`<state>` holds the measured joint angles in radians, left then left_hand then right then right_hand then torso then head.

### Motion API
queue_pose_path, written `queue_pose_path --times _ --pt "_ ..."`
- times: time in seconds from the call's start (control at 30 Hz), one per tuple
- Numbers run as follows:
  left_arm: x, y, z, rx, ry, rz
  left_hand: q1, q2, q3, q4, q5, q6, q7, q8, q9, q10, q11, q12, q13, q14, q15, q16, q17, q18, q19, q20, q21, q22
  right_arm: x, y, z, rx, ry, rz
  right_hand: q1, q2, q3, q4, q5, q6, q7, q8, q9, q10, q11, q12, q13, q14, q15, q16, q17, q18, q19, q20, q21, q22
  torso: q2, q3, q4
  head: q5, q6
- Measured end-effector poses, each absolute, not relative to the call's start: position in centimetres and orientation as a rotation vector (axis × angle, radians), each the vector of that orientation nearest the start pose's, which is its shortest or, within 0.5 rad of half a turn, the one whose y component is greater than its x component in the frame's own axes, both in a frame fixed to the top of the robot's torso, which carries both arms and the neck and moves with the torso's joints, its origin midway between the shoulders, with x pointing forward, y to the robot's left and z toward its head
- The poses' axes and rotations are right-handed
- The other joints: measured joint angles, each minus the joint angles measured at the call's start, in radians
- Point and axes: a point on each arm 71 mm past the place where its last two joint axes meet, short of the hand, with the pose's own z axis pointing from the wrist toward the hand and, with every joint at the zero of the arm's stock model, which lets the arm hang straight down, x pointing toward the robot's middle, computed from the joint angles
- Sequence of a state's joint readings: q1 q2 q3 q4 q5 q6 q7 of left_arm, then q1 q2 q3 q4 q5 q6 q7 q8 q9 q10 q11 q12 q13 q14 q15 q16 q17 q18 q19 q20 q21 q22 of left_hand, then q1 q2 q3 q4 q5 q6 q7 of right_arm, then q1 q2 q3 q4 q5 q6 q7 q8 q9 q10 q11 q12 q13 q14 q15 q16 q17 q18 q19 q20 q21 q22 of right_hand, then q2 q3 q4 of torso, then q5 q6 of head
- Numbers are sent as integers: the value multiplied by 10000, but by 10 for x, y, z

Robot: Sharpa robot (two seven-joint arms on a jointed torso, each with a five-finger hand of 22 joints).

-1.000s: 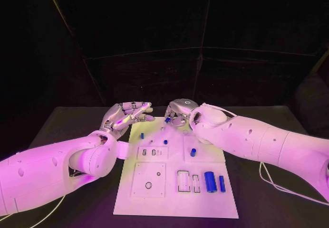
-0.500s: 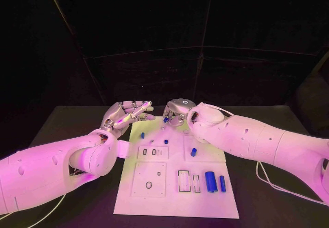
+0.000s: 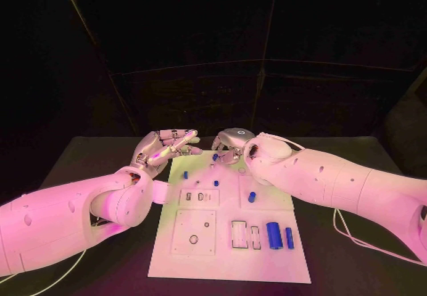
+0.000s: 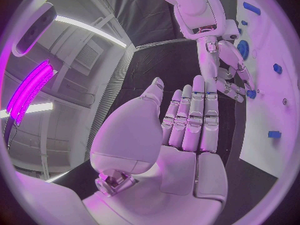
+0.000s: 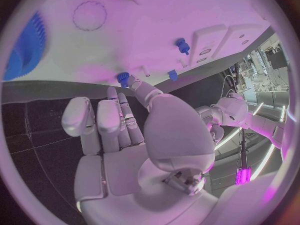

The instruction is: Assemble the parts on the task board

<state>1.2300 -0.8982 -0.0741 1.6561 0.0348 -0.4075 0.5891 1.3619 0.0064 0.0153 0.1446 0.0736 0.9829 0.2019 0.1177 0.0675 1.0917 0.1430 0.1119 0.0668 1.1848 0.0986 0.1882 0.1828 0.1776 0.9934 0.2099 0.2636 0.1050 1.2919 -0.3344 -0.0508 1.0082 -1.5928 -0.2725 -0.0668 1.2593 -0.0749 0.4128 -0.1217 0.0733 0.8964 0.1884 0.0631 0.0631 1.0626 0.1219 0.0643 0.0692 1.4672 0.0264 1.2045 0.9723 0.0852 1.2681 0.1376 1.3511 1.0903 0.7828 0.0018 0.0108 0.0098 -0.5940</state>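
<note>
Right hand (image 3: 233, 143) at the far edge of the task board (image 3: 231, 246), fingers opening around a small blue part (image 5: 122, 77) just at their tips, standing up. Left hand (image 3: 165, 150) beside that edge, spread flat, holding nothing, farther from it.

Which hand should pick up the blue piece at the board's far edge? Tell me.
Right. The right hand already has fingertips at that blue piece on the board; the left hand is raised beside it, fingers straight.
</note>
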Motion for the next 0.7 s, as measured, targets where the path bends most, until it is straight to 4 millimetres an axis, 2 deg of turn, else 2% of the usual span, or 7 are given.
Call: queue_pose_path --times 0.2,0.33,0.4,0.43,0.57,0.63,0.7 --pt "466 208 -155 -10308 12331 -16202 0 0 0 0 0 0 0 -13 0 0 0 0 0 0 0 0 0 0 0 0 0 0 562 -92 -156 -3671 15446 5637 79 -79 -103 78 12 -76 16 0 44 -47 7 235 13 -23 23 -109 -249 0 3 -2 -4 -65 -8 7 -17 12 7" --pt "467 211 -155 -10319 12307 -16144 0 0 0 0 0 0 -1 -13 0 0 0 0 0 0 0 1 -1 -1 0 0 0 1 556 -116 -151 -3401 15352 5616 79 -79 -186 161 168 154 -30 63 90 378 -75 494 86 -23 23 -52 -113 0 33 -28 0 93 -20 7 -38 34 31" --pt "467 212 -155 -10324 12296 -16113 0 0 0 0 0 -1 0 -13 1 0 0 0 0 0 0 3 -1 -1 0 0 0 1 553 -127 -146 -3162 15277 5709 79 -78 -261 236 204 380 -52 145 123 867 -164 768 193 -18 17 160 148 -1 267 -73 162 356 -25 8 -56 41 47" --pt "467 213 -155 -10328 12292 -16098 0 0 0 0 0 -1 -1 -13 1 0 0 0 0 0 0 3 -1 -2 0 0 0 1 552 -132 -143 -3010 15231 5748 74 -84 -287 263 238 470 -69 182 138 1084 -204 889 252 -4 -44 252 275 1 356 -98 229 479 -25 8 -64 45 54" --pt "468 215 -155 -10337 12273 -16046 0 0 0 0 0 -1 0 -13 1 0 0 0 0 0 0 4 -2 -2 0 0 0 -7 548 -157 -134 -2316 15232 5780 -172 -434 -652 513 580 650 -304 230 143 2465 -555 1852 852 -7 -363 741 921 -1 754 -353 561 1119 -37 19 -95 51 86" --pt "469 216 -156 -10340 12263 -16023 0 0 0 0 0 -1 -1 -13 1 0 0 0 0 0 0 4 1 -1 0 0 0 -7 547 -171 -133 -1924 15379 5689 -299 -640 -986 666 861 557 -399 191 118 2809 -644 2337 1242 -1 -396 978 1256 0 950 -431 704 1399 -40 19 -102 47 100" --pt "470 216 -156 -10343 12253 -15999 0 0 0 0 0 0 -1 -13 1 0 0 0 0 0 0 4 8 -1 0 0 0 -7 547 -181 -133 -1617 15570 5556 -304 -733 -1560 933 1115 403 -465 114 89 2819 -720 3128 2026 -18 -450 1259 1641 -5 1102 -485 829 1649 -40 16 -102 20 123"
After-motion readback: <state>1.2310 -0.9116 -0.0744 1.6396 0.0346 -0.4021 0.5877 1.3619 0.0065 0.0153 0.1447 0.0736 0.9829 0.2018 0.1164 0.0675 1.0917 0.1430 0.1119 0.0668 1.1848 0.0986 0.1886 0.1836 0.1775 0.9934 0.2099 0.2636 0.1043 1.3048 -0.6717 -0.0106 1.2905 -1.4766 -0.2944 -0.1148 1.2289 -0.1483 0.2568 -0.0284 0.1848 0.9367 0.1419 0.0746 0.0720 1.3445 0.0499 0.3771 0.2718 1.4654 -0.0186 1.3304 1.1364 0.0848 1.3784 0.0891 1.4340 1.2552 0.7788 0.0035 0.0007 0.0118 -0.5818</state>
